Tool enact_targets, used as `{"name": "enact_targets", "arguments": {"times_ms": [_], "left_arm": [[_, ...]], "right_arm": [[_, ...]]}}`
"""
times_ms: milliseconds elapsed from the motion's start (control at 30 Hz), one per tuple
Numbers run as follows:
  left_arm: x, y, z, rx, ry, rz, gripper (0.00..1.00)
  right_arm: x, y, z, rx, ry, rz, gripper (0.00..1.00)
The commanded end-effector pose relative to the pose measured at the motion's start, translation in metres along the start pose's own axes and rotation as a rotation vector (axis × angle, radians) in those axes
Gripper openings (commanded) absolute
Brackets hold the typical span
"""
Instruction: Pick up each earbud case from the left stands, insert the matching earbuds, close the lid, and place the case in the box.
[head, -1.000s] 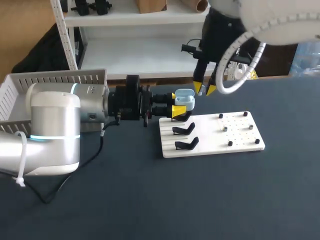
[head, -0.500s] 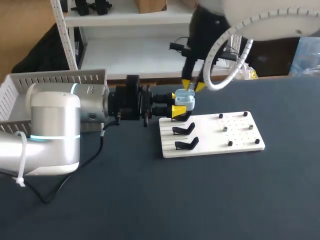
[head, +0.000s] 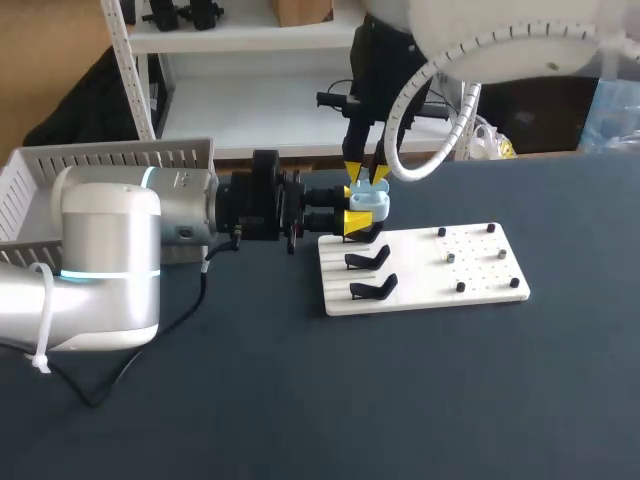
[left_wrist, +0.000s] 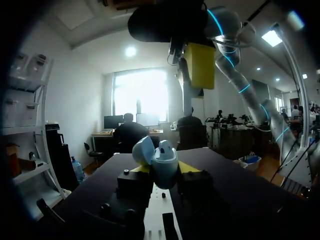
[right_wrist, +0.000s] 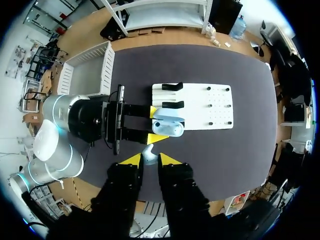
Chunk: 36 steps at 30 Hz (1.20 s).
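Note:
My left gripper (head: 357, 207) reaches in level from the left and is shut on a light blue earbud case (head: 369, 199), whose lid stands open. In the left wrist view the case (left_wrist: 160, 160) sits between my yellow fingertips (left_wrist: 188, 167). My right gripper (head: 366, 176) hangs straight down just above the open case. In the right wrist view it (right_wrist: 150, 160) is shut on a small white earbud (right_wrist: 148, 152), with the case (right_wrist: 167, 125) right below. Two black stands (head: 366, 259) on the white board (head: 480, 285) are bare.
The white board lies right of centre, with small black pegs (head: 460, 287) on its right half. A white slatted box (head: 100, 160) stands at the back left, behind my left arm. Dark tabletop stretches bare in front of the board.
My right gripper has swung left from behind the board's far edge to a spot directly over the open case. The left arm and the case have kept still.

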<state>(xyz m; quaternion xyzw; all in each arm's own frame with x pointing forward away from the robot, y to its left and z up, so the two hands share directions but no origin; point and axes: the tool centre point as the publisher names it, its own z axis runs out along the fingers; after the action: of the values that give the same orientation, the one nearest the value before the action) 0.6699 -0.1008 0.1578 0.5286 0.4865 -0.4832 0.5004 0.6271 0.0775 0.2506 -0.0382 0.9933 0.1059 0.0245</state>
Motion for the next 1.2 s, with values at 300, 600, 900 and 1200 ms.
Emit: {"name": "enact_targets", "arguments": {"times_ms": [300,600,900,1200], "left_arm": [[0.001,0.000,0.000,-0.001,-0.003,0.002,0.00],[0.001,0.000,0.000,-0.001,-0.003,0.002,0.00],[0.001,0.000,0.000,-0.001,-0.003,0.002,0.00],[0.001,0.000,0.000,-0.001,-0.003,0.002,0.00]], "right_arm": [[-0.012,0.001,0.014,0.007,0.027,-0.017,0.00],[-0.018,0.002,0.018,0.011,0.032,-0.017,0.00],[-0.022,0.000,0.024,0.018,0.035,-0.006,0.00],[-0.026,-0.001,0.026,0.020,0.036,0.006,0.00]]}}
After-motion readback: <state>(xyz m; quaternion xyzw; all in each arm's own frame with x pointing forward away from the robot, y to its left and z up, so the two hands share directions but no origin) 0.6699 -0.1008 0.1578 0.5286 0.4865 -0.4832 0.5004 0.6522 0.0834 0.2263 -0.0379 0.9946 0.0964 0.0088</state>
